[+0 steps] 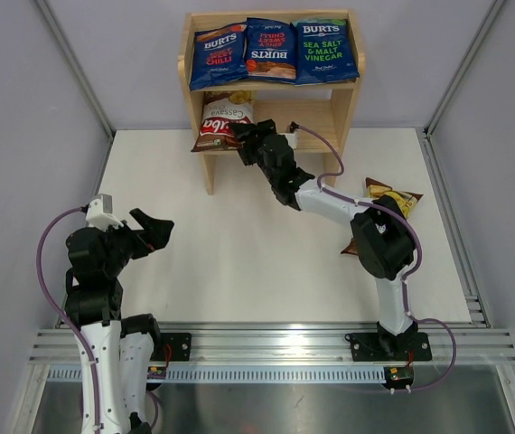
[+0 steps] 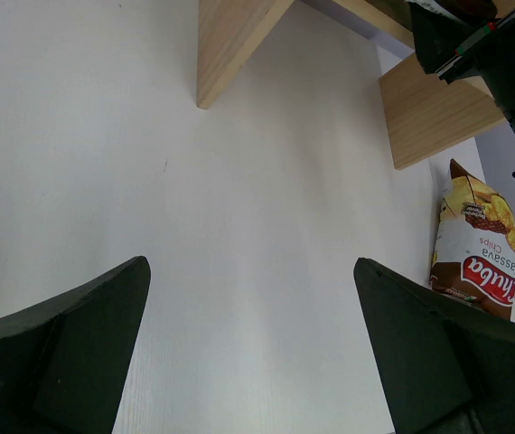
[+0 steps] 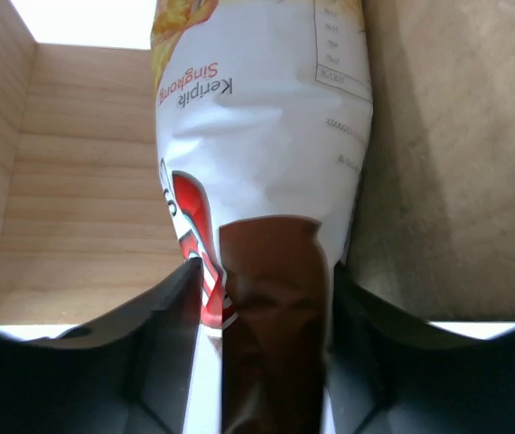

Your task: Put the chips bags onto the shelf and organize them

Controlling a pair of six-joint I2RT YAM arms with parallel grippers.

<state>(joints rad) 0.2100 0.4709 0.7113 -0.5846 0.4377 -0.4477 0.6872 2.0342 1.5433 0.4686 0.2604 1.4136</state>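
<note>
Up at twelve o'clock, on the lower tier of the shelf (image 1: 346, 113), the right gripper (image 1: 244, 136) is opening around a Chuba bag (image 1: 224, 122). Three BURTS bags (image 1: 271, 50) line the top tier. A second Chuba bag (image 1: 393, 196) lies on the worktop (image 1: 239, 271) at three o'clock. The left gripper (image 1: 154, 231) hovers at eight o'clock, spread apart.

The worktop (image 1: 239, 280) is a plain white matte sheet, slightly glossy where the light catches it. Pale grey walls (image 1: 23, 117) close it in on the left, back and right, and slanting aluminium posts (image 1: 75, 68) stand at the rear corners. Silver slotted rails (image 1: 276, 336) run along the near edge, with a shiny metal plate (image 1: 276, 407) nearer still.
</note>
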